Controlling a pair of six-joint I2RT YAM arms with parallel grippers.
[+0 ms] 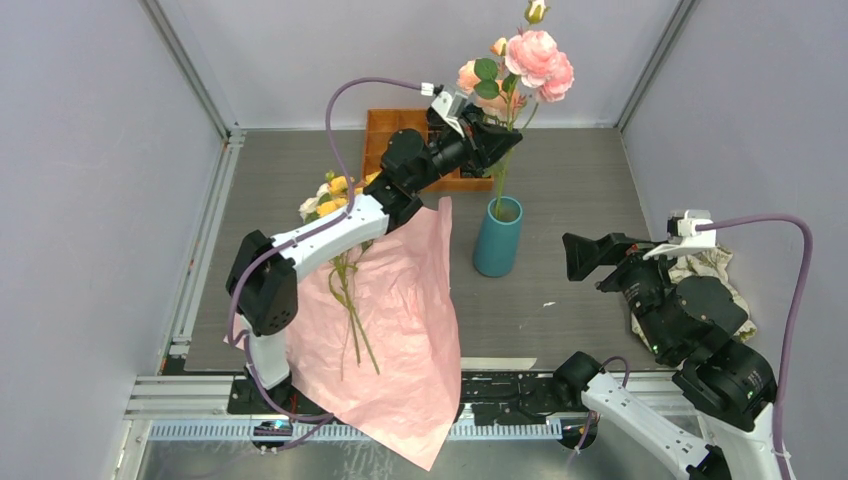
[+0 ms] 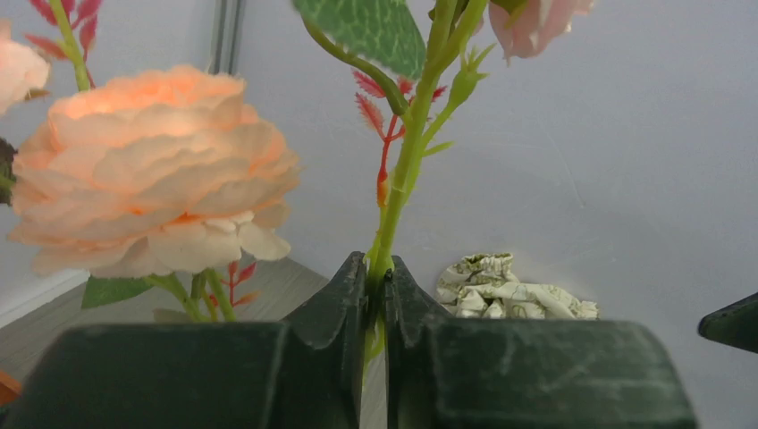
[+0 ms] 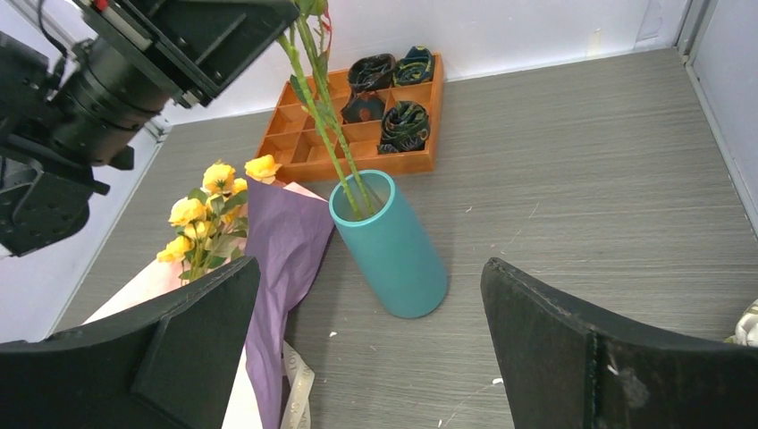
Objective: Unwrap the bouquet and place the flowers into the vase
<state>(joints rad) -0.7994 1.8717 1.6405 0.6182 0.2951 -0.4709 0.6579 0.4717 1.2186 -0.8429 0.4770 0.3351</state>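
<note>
Green stems, thin and springy by the look of them, carry the pink and peach flowers (image 1: 535,60). The left gripper (image 2: 375,268) is pinched almost fully together on one stem (image 2: 402,170) below the leaves, above the vase (image 3: 393,246). The lower ends of the stems reach inside the teal vase's mouth. The right gripper (image 1: 590,255) hovers near the vase on its right, jaws spread wide and holding nothing.

Handling, as a judgement: each flower is light but top-heavy, with soft petals that would crush, so the bare stem under the leaves is the place to grip. The tall, narrow vase stands upright on the worktop (image 3: 572,161) and looks easy to tip with a sideways push on the stems.

More flowers, yellow ones (image 3: 210,210), lie on the opened paper (image 1: 400,310), pink inside and purple outside, to the left of the vase. Their heads point towards the orange tray (image 3: 295,125) at the back, and their stems are the safe hold. The paper seems flimsy and likely to slide.

No brand, label or legible writing shows anywhere. A crumpled patterned cloth (image 2: 509,290) lies at the right edge.
</note>
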